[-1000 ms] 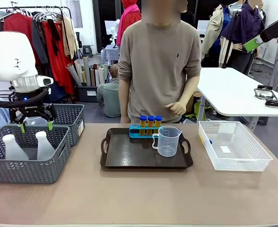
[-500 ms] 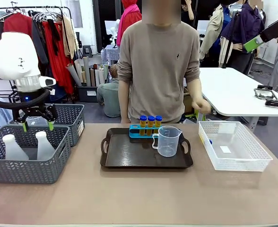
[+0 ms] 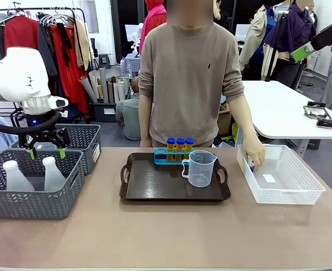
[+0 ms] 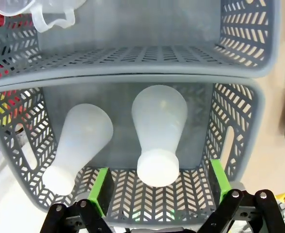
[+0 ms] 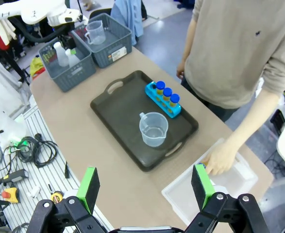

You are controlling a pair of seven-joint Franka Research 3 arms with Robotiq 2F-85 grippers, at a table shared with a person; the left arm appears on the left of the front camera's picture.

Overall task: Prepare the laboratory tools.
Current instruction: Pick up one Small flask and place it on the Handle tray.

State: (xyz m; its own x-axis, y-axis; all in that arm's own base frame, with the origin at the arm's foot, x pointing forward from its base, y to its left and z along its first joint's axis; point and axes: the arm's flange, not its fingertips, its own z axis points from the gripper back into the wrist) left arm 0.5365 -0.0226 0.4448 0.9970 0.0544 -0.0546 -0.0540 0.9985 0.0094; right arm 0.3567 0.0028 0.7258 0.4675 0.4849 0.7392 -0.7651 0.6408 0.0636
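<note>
Two translucent white conical flasks (image 4: pixel 159 131) (image 4: pixel 79 141) stand in the front grey basket (image 3: pixel 30 197). My left gripper (image 4: pixel 159 187) (image 3: pixel 44 151) hangs open just above it, fingers on either side of the right-hand flask's mouth, touching nothing. On the dark brown tray (image 3: pixel 154 183) stand a clear handled beaker (image 3: pixel 200 167) and a blue rack (image 3: pixel 174 155) holding three blue-capped yellow-orange tubes. My right gripper (image 5: pixel 145 189) is open and high above the table, with nothing in it. The person's hand (image 3: pixel 253 157) is inside the white basket (image 3: pixel 290 195).
A second grey basket (image 3: pixel 84 144) behind the first holds another clear beaker (image 4: pixel 50 12). The person stands at the far edge behind the tray. Bare tabletop (image 3: pixel 166 231) lies in front of the tray and baskets. Cables and tools lie off the table's edge (image 5: pixel 21 155).
The person's hand has dropped from waist height into the white basket. My left arm's upper part has turned a little; its gripper stays open over the flasks.
</note>
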